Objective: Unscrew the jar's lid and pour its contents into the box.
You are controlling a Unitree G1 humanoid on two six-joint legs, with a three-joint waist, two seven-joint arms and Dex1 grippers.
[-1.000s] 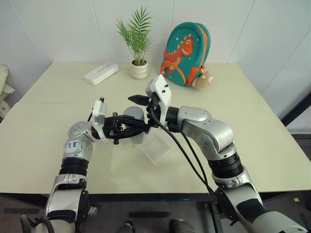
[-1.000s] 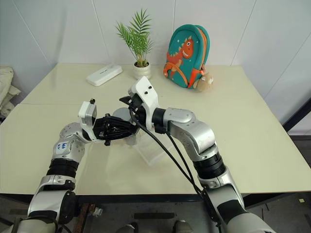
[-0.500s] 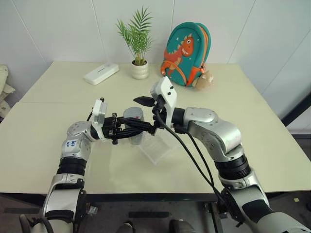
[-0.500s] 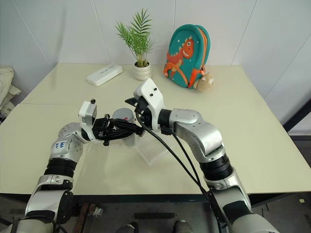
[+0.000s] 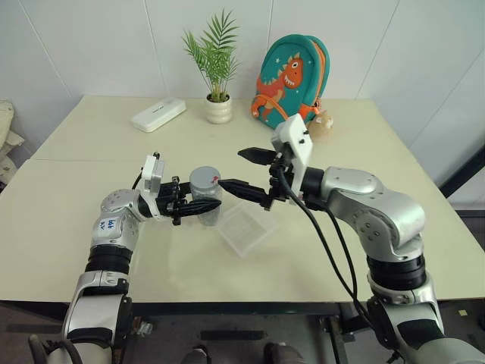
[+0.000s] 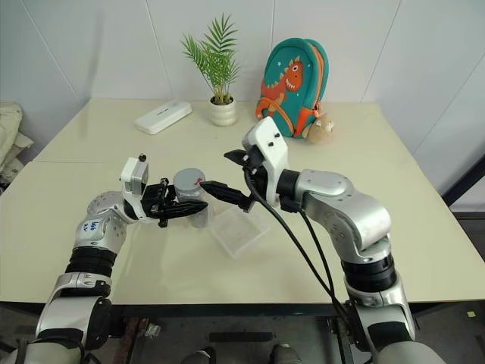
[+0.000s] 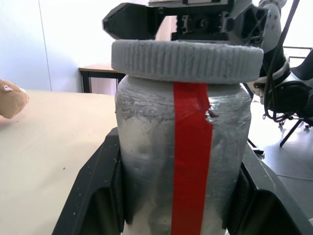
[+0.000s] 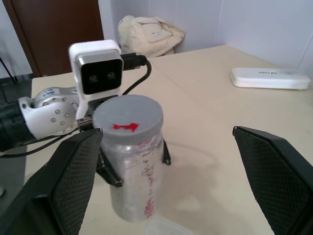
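Robot steadies capped jar as its free gripper lines up on the lid

At centre frame the right gripper (image 5: 248,171), jaws wide and empty, needs to square over the lid (image 5: 204,178) before closing and twisting; the left gripper (image 5: 198,205) clamps the jar (image 5: 206,203) upright, just left of the empty box (image 5: 246,227). The contents cannot be made out through the jar's cloudy wall.

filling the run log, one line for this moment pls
left gripper: shut on jar | lid: on | right gripper: open, beside lid | box: on table
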